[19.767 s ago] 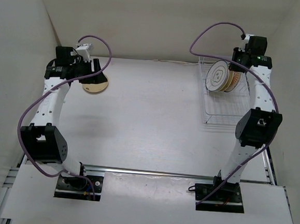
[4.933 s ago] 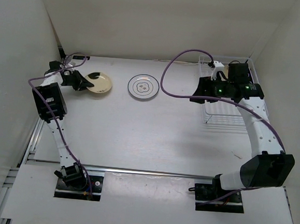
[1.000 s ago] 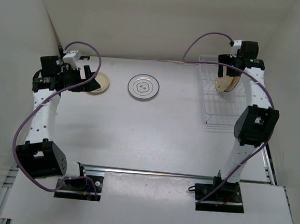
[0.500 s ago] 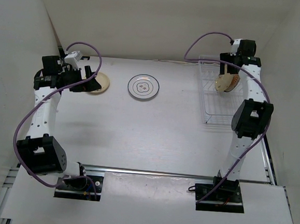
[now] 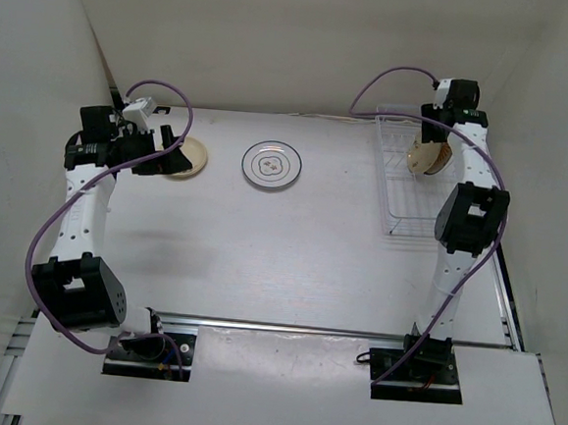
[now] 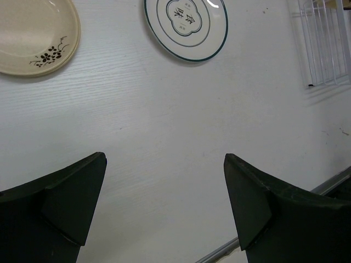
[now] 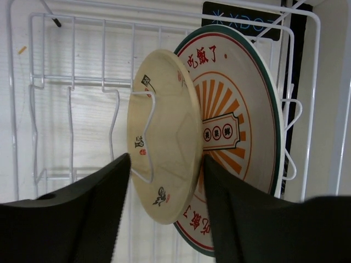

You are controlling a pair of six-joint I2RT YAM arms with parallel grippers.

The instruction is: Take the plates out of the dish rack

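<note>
The white wire dish rack (image 5: pixel 418 198) stands at the back right. Two plates stand upright in it: a cream plate (image 7: pixel 164 137) with small dark marks, and behind it an orange sunburst plate (image 7: pixel 244 131). My right gripper (image 7: pixel 167 159) straddles the cream plate's lower edge, with a finger on each side, still closing. That plate is still between the rack wires. A cream plate (image 5: pixel 188 158) and a white plate with a dark rim (image 5: pixel 272 164) lie flat on the table. My left gripper (image 6: pixel 164 181) is open and empty above the table, near the flat cream plate (image 6: pixel 33 35).
The enclosure's white walls stand close behind and to the right of the rack (image 7: pixel 71 82). The left wrist view shows the white plate (image 6: pixel 186 24) and a corner of the rack (image 6: pixel 323 44). A metal rail (image 5: pixel 285 327) runs along the near edge.
My right arm has folded in closer to the rack and its gripper is closing around the cream plate. Earlier, the white dark-rimmed plate went from the rack to the table. The left arm has barely moved.
</note>
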